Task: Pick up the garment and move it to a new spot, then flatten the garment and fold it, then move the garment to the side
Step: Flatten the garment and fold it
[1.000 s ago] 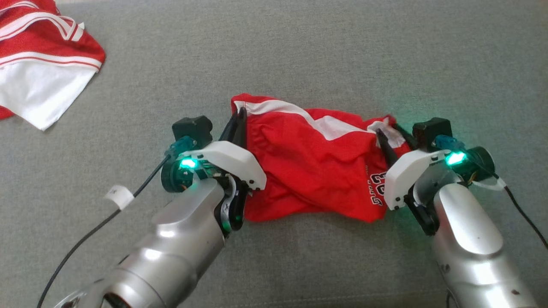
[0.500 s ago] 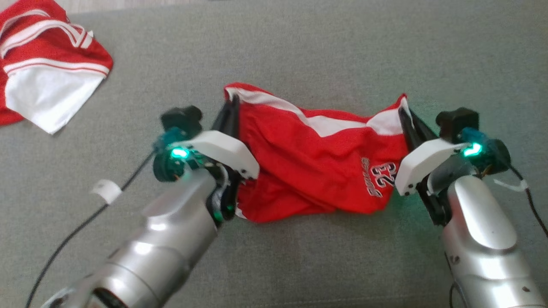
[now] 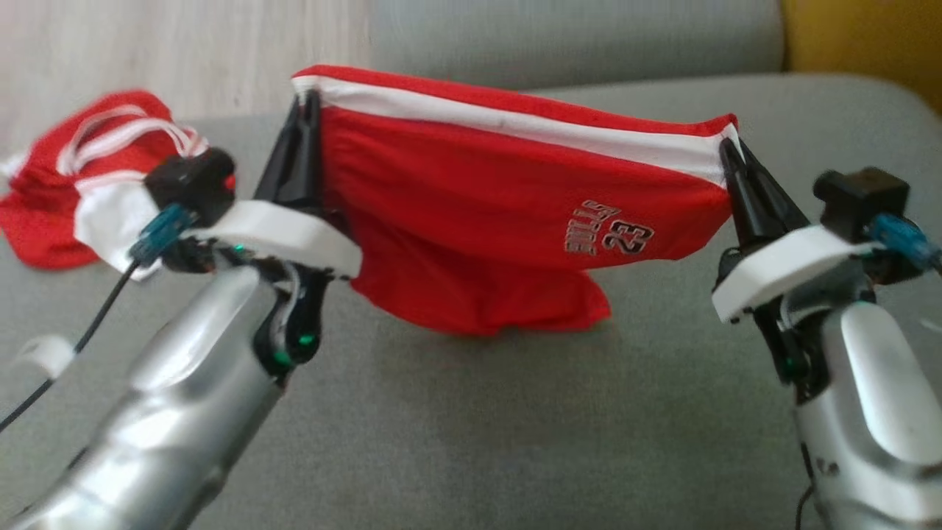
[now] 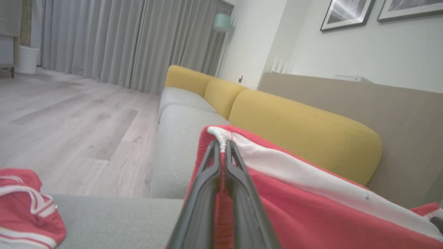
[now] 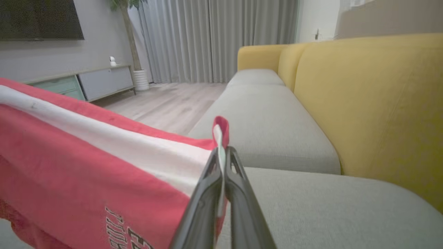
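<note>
You can read one number, 23, in dark white-edged digits on the red fabric garment (image 3: 456,191), below its white band (image 3: 515,124). The slanted word beside the number, also below that band, is too blurred for you to read.

Arms spread apart, left claw (image 3: 309,103) and right claw (image 3: 728,149) pinched shut, left seemingly higher.

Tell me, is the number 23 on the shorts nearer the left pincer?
No, the 23 on the shorts sits close to the right pincer.
</note>
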Motion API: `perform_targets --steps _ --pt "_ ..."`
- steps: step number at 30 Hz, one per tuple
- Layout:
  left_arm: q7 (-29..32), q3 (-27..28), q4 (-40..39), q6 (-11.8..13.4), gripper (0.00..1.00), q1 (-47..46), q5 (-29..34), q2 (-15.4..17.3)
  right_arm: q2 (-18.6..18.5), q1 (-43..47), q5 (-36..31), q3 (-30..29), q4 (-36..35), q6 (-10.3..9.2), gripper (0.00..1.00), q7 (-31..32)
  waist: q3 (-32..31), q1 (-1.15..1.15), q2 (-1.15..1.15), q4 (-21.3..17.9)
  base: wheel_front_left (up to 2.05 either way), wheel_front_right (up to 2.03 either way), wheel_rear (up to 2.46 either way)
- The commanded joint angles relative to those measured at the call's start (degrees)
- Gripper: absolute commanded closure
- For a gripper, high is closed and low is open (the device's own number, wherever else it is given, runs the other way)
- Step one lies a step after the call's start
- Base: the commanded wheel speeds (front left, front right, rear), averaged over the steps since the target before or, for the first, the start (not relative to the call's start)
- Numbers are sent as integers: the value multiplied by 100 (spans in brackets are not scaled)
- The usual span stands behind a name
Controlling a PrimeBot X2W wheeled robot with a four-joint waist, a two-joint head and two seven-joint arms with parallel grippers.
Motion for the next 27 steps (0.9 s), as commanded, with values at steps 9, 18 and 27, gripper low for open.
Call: perform_targets --steps 9,18,27 --pt "239 346 -2024 549 100 41 221 956 -38 291 111 -121 -1776 37 100 368 -723 1 0 96 0 0 0" --pt "921 346 -2745 762 100 -109 179 1457 -56 185 125 -207 -2242 37 100 936 -547 1 0 -15 0 0 0" --pt "978 336 -1203 236 100 -1416 372 1046 -139 -1999 -213 -16 -160 37 100 200 397 1 0 -277 0 0 0"
